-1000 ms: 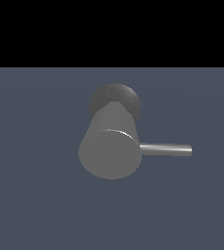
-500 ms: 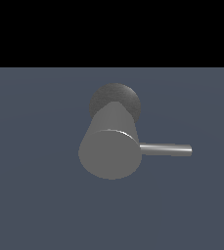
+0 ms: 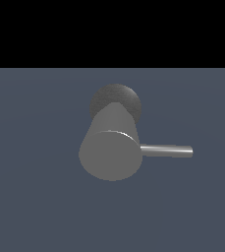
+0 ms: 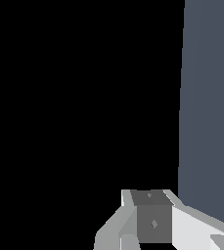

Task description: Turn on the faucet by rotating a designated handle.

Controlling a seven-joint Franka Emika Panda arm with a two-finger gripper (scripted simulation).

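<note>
Fingers of the white robot gripper (image 4: 150, 233) are seen only at the wrist view's edge; their spread cannot be told. Neither task object is seen beside them. One thick matte grey cylinder faucet (image 3: 111, 147) is shown on the slate-blue floor (image 3: 35, 197), one thin shiny metal rod handle (image 3: 167, 150) pointing to the exterior view's right. Nothing is changed from earlier frames.

Flat slate-blue floor (image 3: 35, 206) across the lower exterior view, meeting plain black backdrop (image 3: 112, 29) above.
</note>
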